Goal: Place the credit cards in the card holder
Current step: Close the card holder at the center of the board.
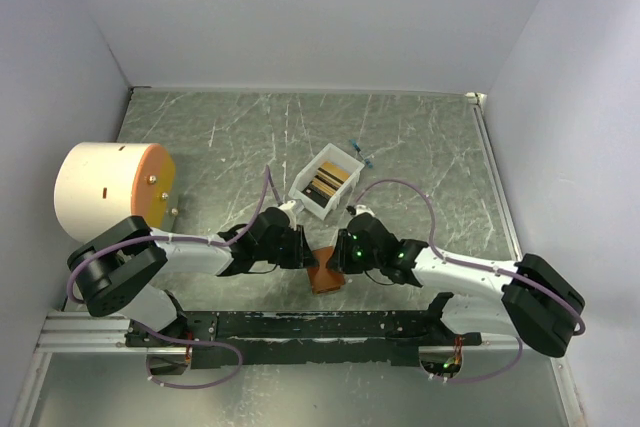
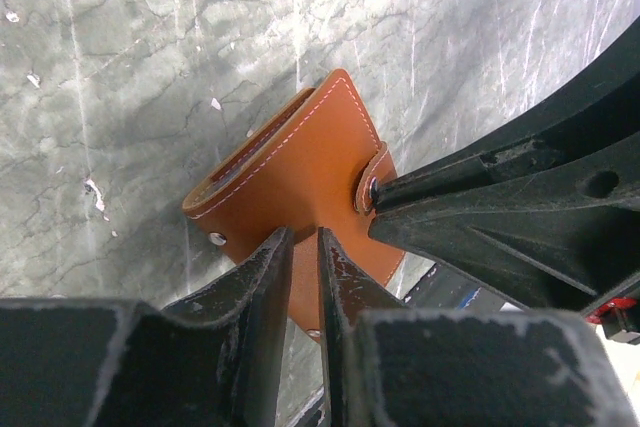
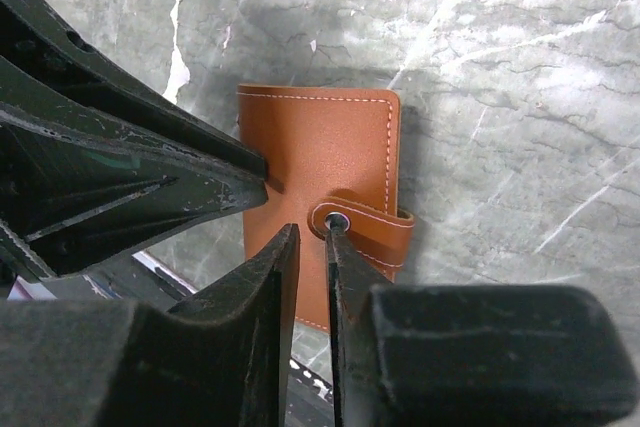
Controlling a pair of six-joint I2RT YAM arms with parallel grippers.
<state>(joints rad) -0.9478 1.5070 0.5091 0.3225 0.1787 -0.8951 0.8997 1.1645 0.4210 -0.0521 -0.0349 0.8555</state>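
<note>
The card holder [image 3: 320, 147], a folded tan leather wallet, lies shut on the marbled table [image 3: 500, 97] between the two sets of fingertips. The left gripper [image 2: 305, 247] has its fingers drawn almost together with their tips at the face of the cover. The right gripper [image 3: 312, 237] is just as narrow, its tips on the end of the snap tab [image 3: 365, 227], seemingly pinching it. The leather looks light, soft and smooth, so the wallet would likely slide or flop if pulled from one side. Hence one grip should pin the cover while the other peels the tab at its free end, beside the stud. The credit cards [image 1: 327, 184], thin, stiff and slick, stand in a white box [image 1: 308, 205] beyond both fingertips.
</note>
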